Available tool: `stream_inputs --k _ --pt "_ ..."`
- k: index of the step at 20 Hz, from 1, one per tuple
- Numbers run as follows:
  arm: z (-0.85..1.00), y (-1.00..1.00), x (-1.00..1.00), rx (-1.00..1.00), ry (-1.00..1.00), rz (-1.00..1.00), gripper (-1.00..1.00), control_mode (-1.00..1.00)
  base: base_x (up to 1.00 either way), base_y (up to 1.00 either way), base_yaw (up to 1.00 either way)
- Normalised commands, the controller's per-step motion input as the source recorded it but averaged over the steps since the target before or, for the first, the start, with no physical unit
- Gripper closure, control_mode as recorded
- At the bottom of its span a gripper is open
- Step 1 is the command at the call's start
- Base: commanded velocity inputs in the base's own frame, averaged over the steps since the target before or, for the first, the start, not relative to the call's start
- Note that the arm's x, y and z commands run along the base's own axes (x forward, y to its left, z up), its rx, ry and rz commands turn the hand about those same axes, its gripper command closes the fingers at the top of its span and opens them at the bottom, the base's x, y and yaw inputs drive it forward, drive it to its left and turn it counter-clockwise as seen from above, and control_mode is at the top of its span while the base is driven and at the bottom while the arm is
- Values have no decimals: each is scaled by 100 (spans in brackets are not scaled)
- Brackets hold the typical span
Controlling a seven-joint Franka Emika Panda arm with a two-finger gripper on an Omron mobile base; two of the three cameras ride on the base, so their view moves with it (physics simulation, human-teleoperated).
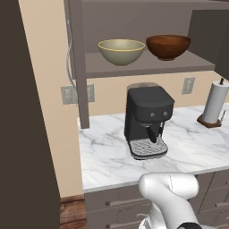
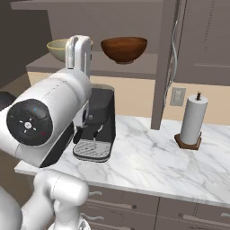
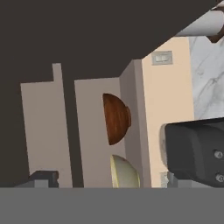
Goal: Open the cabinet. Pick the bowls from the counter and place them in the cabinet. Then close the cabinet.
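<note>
The cabinet [image 1: 147, 65] stands with both doors swung open, the left door edge [image 1: 82, 67] toward me and the right door [image 2: 206, 40] turned aside. On its shelf sit the pale olive-yellow bowl [image 1: 121, 50] and the reddish-brown bowl [image 1: 168, 46], side by side and upright; they also appear as the olive bowl [image 2: 57, 48] and the brown bowl [image 2: 124, 48]. The hand view is rolled sideways and shows the brown bowl [image 3: 116, 118] and olive bowl [image 3: 124, 173] on the shelf, with a dark door panel [image 3: 87, 35] close above. My gripper [image 3: 107, 183] is open and holds nothing, with both fingertips [image 3: 43, 177] showing.
A black coffee machine [image 1: 147, 118] stands on the white marble counter [image 1: 107, 156] under the shelf. A paper towel roll [image 1: 215, 103] stands at the right. Grey drawers [image 1: 116, 201] run below the counter. A tall dark panel [image 1: 22, 134] lines the left side.
</note>
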Motion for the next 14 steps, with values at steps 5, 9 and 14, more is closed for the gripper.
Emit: stream_inputs --k 5,9,14 --pt "0 -1 -100 0 -24 0 -100 -100 0 0 0" --pt "0 -15 -99 1 -15 0 -100 -100 0 0 0" --pt "0 -51 -49 8 0 3 -100 -100 0 0 0"
